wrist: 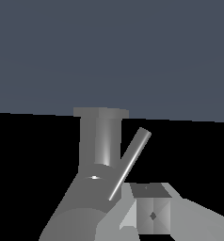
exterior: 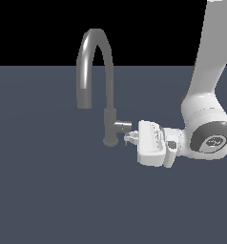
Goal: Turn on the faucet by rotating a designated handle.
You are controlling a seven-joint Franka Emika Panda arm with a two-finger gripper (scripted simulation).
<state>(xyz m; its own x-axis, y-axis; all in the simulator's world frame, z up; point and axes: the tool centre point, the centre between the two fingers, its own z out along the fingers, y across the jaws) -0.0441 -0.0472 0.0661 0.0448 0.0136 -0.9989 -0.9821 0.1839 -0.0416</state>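
Reaching sideways, the gripper (exterior: 130,138) meets the handle (exterior: 123,126) on the faucet (exterior: 109,109); whether its fingers (wrist: 151,214) are spread or pinching is unclear.

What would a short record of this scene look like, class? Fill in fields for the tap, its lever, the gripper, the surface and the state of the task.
tap: grey faucet, upright, with a high arched spout
lever: thin pin handle on a stubby cylinder jutting from the column toward the exterior view's right
gripper: gripper held sideways, fingertips right at the handle; contact and jaw state unclear
surface: flat dark blue-grey floor
task state: no water visible; cannot tell if the handle has turned
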